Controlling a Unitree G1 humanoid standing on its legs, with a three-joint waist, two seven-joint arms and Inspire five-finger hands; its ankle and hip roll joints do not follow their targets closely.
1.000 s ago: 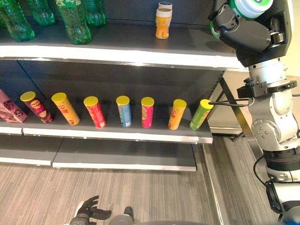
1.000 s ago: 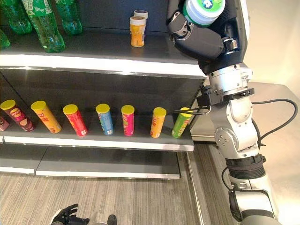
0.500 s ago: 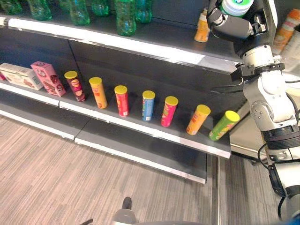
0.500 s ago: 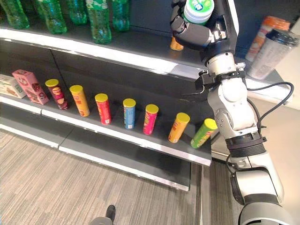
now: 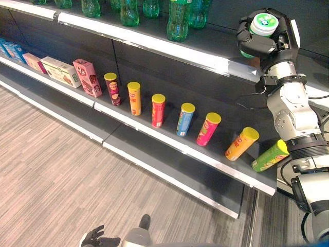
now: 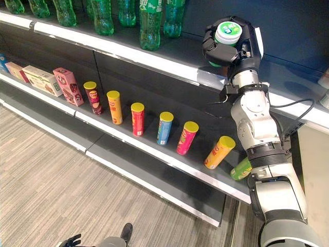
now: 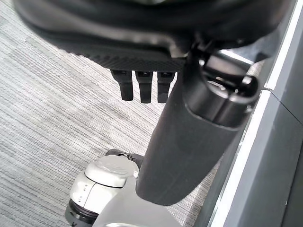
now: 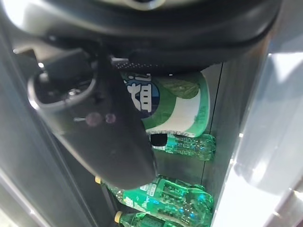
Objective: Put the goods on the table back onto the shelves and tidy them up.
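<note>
A green-and-white tub [image 6: 227, 34] with a white lid sits in the right hand [image 6: 232, 47], whose dark fingers and thumb are curled round its sides, lid facing up; the hand holds it raised above the front edge of the upper shelf [image 6: 175, 67], toward that shelf's right end. Farther left along the same shelf stands a row of green bottles [image 6: 149, 20]. On the shelf below [image 5: 169, 141], a line of yellow-lidded crisp tubes [image 5: 185, 119] stands upright, well spaced from one another, and the green tube [image 5: 270, 156] at the right end stands upright near the arm. To the left of the tubes stand a few pink and pale boxes [image 5: 86, 77]. The left hand [image 5: 92, 239] hangs low over the striped grey floor [image 5: 46, 159], holding nothing, and its fingers look loosely relaxed rather than clenched, though they are small in the head views
</note>
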